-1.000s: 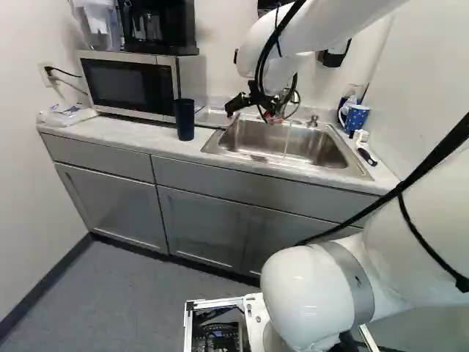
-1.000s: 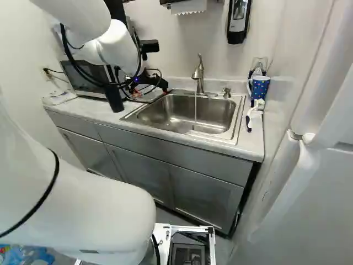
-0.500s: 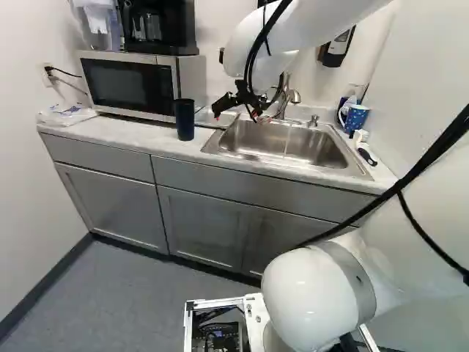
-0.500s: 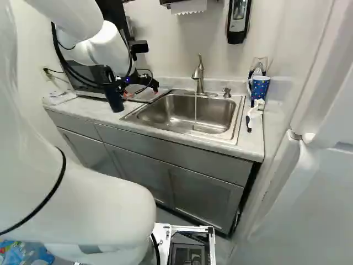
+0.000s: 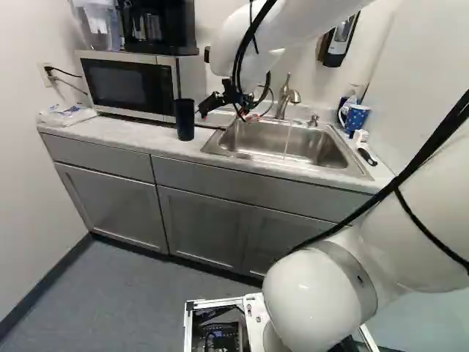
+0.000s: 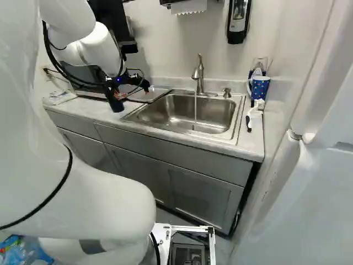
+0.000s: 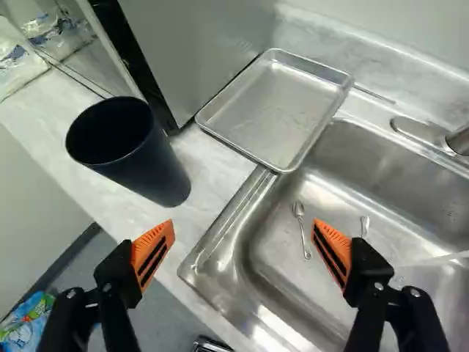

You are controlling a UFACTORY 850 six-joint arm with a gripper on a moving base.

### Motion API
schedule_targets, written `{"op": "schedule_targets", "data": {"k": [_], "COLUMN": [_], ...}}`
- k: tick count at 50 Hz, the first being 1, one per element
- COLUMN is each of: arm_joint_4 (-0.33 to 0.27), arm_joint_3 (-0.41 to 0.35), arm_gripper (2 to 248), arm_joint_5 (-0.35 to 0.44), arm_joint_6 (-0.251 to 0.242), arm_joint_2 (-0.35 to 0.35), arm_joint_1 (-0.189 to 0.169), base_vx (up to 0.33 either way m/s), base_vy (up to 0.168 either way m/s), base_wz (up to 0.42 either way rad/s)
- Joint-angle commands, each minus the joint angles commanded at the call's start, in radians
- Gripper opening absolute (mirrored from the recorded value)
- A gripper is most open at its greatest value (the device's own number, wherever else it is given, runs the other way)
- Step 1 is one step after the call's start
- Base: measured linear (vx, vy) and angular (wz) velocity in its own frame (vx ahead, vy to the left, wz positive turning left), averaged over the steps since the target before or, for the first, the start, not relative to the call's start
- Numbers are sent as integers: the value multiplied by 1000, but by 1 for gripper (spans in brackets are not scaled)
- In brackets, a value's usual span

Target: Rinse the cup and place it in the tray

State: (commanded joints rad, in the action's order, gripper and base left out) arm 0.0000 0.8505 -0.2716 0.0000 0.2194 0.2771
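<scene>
Claw (image 7: 242, 238) spread and empty, dark cup (image 7: 150, 165) upright on the counter (image 7: 214, 155).
I have the cup just beside the microwave (image 5: 128, 84), with the tray (image 7: 275, 110) at the sink (image 7: 214, 253) corner and water (image 6: 195, 107) running from the faucet (image 6: 199, 74). My worry is the approach: if I come in off-centre, one finger could catch the tall cup's side and tip it, and drifting too far back could knock the microwave. Later, wet walls might slip in my grip, and a low carry could bump the tray askew.
</scene>
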Motion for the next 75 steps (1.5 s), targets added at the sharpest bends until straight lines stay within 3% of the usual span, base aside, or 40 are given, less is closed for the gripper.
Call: {"op": "schedule_targets", "data": {"k": [56, 75], "arm_joint_4": [0, 0], "arm_joint_3": [99, 101], "arm_gripper": [247, 247], "arm_joint_5": [0, 0], "arm_joint_6": [0, 0], "arm_joint_2": [-108, -110], "arm_joint_1": [187, 189], "base_vx": [0, 0], "base_vy": [0, 0], "base_wz": [0, 0]}}
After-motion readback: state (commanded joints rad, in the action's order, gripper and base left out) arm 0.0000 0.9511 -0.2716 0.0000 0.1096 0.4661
